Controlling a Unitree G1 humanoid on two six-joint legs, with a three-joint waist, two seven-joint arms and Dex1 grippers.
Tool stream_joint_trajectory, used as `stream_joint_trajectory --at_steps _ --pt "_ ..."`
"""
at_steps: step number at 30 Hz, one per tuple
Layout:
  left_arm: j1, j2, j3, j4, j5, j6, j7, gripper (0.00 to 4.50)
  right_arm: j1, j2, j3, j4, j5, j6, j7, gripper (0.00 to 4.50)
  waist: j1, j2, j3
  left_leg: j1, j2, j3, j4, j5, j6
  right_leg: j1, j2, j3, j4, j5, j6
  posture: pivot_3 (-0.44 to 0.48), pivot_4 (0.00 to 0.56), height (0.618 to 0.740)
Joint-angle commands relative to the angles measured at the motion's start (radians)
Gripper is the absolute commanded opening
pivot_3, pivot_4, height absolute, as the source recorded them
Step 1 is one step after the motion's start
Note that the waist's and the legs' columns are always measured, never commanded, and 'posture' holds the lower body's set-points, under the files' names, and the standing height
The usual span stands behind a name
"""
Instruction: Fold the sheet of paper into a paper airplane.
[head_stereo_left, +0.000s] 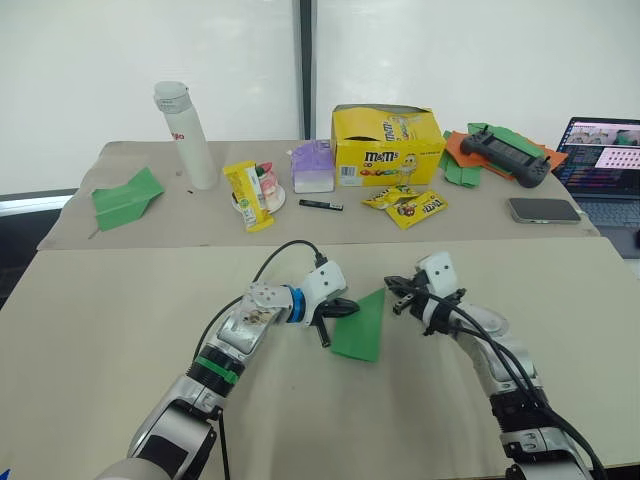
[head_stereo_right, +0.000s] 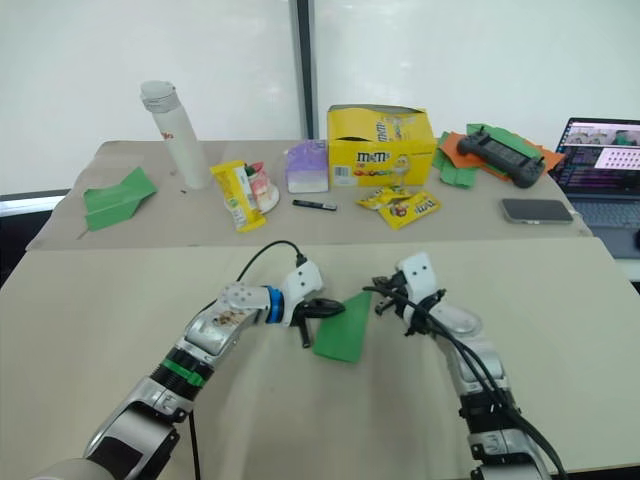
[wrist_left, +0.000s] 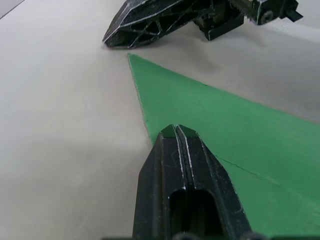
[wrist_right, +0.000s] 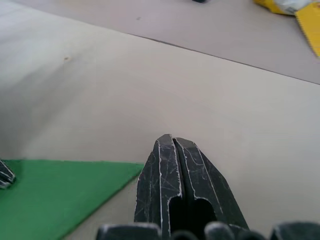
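Far table crowded: yellow candy box (head_stereo_left: 386, 146), white bottle (head_stereo_left: 186, 135), gamepad (head_stereo_left: 505, 155). Near table (head_stereo_left: 120, 300) bare around the sheet of paper (head_stereo_left: 362, 326), folded to a point, flanked by the left gripper (head_stereo_left: 335, 312) and right gripper (head_stereo_left: 400, 295), both clenched, nothing grasped.

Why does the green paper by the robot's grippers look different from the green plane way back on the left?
The sheet of paper is a plain, narrow pointed wedge; the broader green paper dart shows spread, creased wings. The sheet lies on the near table between the grippers; the dart rests alone on the far table. Both are bright green paper.
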Motion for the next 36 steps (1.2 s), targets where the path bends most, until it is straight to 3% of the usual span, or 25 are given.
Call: stream_joint_trajectory --at_steps 1,5,13,29,36 --pt "0.018 0.005 -0.018 0.026 0.018 0.008 -0.005 0.00 0.034 -0.006 -0.024 -0.150 0.078 -0.072 0.093 0.02 -0.002 0.000 0.000 0.000 0.000 0.000 0.000 0.000 0.000 0.000 0.000 0.000 0.000 0.000 0.000 0.000 0.150 0.740" --pt "0.013 -0.004 -0.018 0.017 0.015 0.008 -0.008 0.00 0.068 -0.032 0.019 -0.209 0.036 -0.092 0.134 0.02 -0.005 0.000 0.000 -0.001 0.000 0.000 0.000 0.000 0.000 -0.001 0.000 0.000 0.000 0.000 0.000 0.000 0.150 0.740" --pt "0.010 0.001 -0.027 0.003 0.021 0.022 -0.017 0.00 0.090 -0.121 0.176 -0.168 -0.141 -0.084 0.159 0.02 -0.002 0.001 0.000 -0.002 0.000 0.001 0.000 0.000 0.000 -0.002 0.000 0.000 0.000 0.000 0.001 0.000 0.150 0.740" --pt "0.025 0.010 -0.046 -0.057 -0.007 0.109 -0.057 0.00 0.375 -0.210 0.248 -0.307 -0.044 -0.177 0.385 0.02 -0.001 0.000 0.000 -0.001 0.001 0.000 -0.001 -0.001 0.000 0.000 0.001 -0.001 -0.002 -0.005 0.007 0.000 0.150 0.740" --pt "0.028 0.016 -0.047 -0.072 -0.012 0.124 -0.068 0.00 0.399 -0.230 0.205 -0.444 0.039 -0.092 0.370 0.02 0.000 0.000 0.000 -0.001 0.001 -0.001 -0.001 -0.001 0.000 0.000 0.000 -0.001 -0.003 -0.006 0.009 0.000 0.150 0.740"
